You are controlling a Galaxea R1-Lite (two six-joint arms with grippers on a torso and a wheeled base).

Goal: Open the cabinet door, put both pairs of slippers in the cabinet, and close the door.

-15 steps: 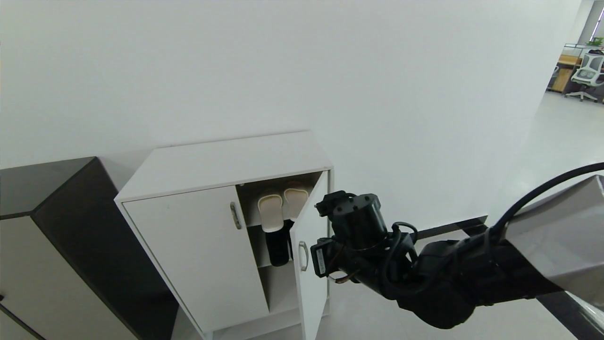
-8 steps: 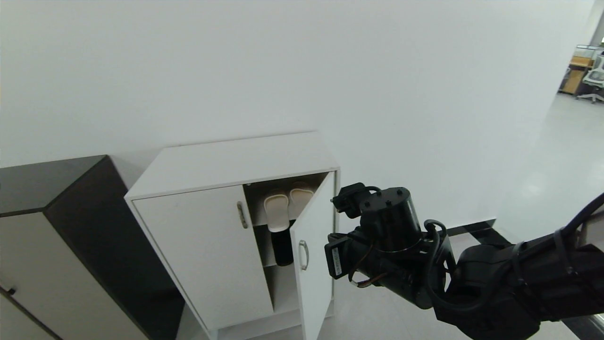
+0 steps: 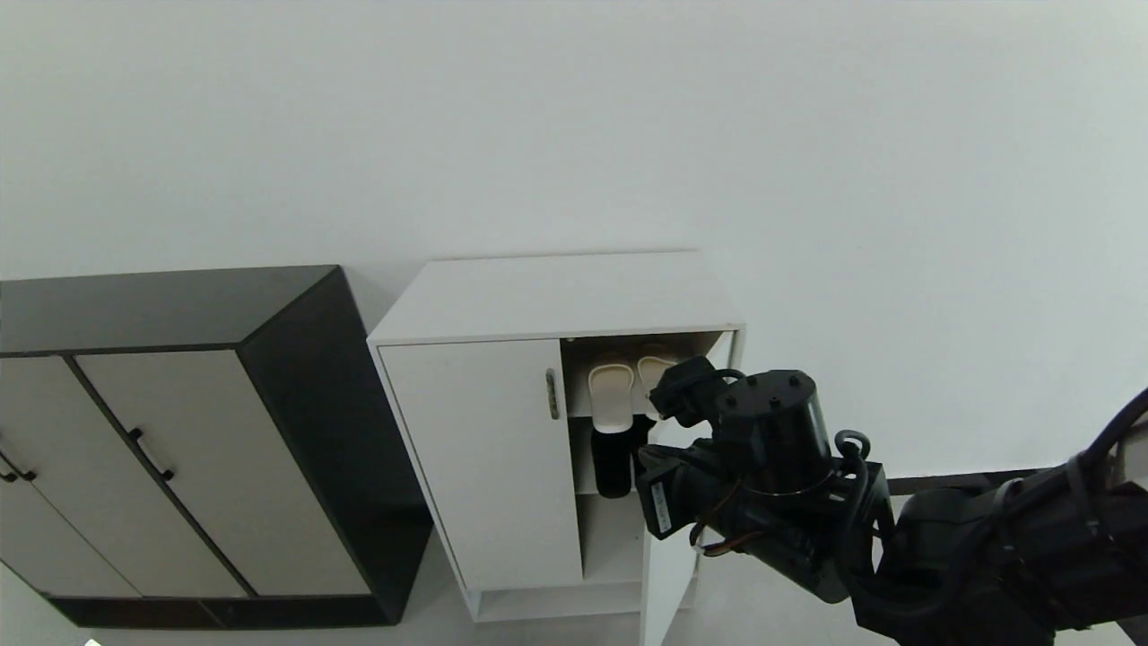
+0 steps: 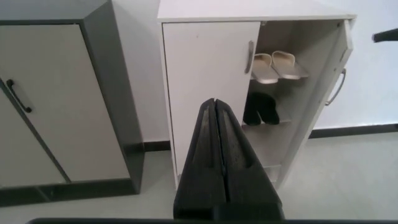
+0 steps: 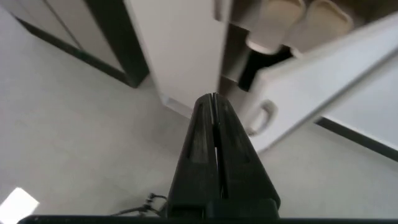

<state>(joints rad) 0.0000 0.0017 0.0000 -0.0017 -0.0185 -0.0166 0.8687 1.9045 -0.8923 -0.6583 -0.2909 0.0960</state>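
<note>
The white cabinet (image 3: 556, 296) has its left door (image 3: 484, 449) closed and its right door (image 4: 323, 124) swung open. A beige pair of slippers (image 3: 614, 395) lies on the upper shelf, and a black pair (image 3: 614, 462) stands on the shelf below. My right arm (image 3: 762, 449) hangs in front of the open door, covering most of it in the head view. My right gripper (image 5: 214, 99) is shut and empty, just short of the door's handle (image 5: 261, 118). My left gripper (image 4: 214, 106) is also shut and empty, well back from the cabinet.
A black cabinet with pale doors (image 3: 161, 422) stands directly left of the white one. A white wall (image 3: 574, 135) rises behind both. Bare pale floor (image 5: 81, 124) lies in front, and a dark baseboard (image 3: 951, 480) runs to the right.
The head camera has turned left, so the cabinets sit further right in the picture. My right arm now overlaps more of the open door than before.
</note>
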